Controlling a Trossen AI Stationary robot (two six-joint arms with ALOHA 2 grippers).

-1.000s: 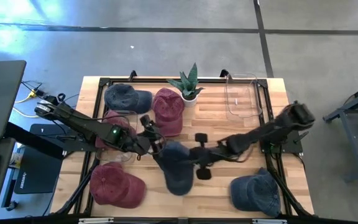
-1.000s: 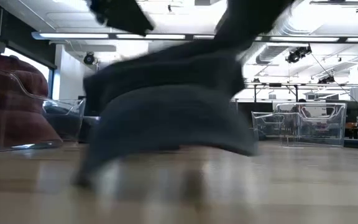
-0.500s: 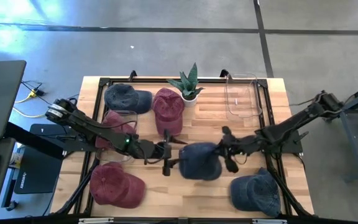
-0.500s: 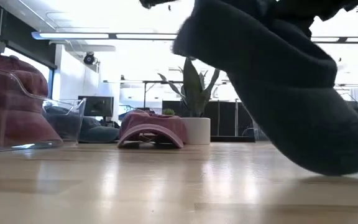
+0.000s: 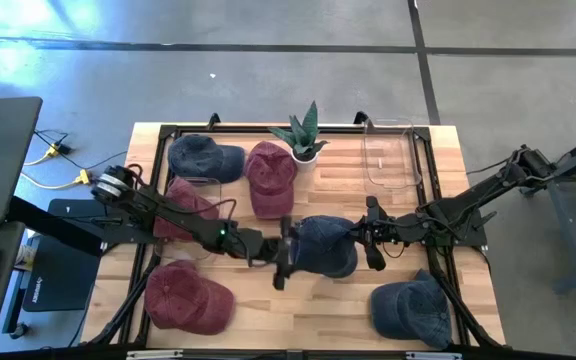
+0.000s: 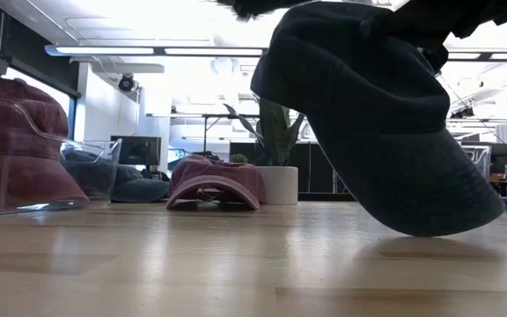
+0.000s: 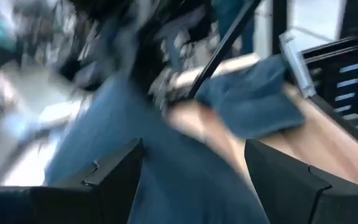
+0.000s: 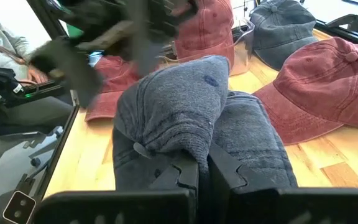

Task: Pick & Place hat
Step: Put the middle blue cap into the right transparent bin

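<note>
Blue hat (image 5: 325,247) at mid-tabletop, held up off the wood; in the low view it hangs tilted with the brim low, just above the tabletop (image 6: 148,264), whether the brim tip touches I cannot tell; right gripper (image 5: 371,243) has fingers clenched on a bunched fold of the hat's fabric, seen clearly in the right wrist view where cloth is pinched between the two dark fingers (image 8: 185,177); left gripper (image 5: 280,257) sits at the hat's other side with fingers spread wide, released, nothing gripped; in the left wrist view blue cloth fills the gap between them but that picture is motion-smeared.

Other stuff: red hat (image 5: 271,175) and another blue hat (image 5: 203,157) near the back edge; red hat in a clear bin (image 5: 186,205) on the left side; red hat (image 5: 186,298) front left; blue hat (image 5: 413,310) front right; potted plant (image 5: 304,135) at back; empty clear bin (image 5: 388,155) back right, likely the drop spot, judgement only.

Handling: soft washed cotton, light, floppy crown that collapses under a pinch, brim stiffer; the one-side pinch lets it droop and swing; brim or crown seam looks the surest hold; not fragile, not slippery; risk is the dangling brim catching on a bin rim.
</note>
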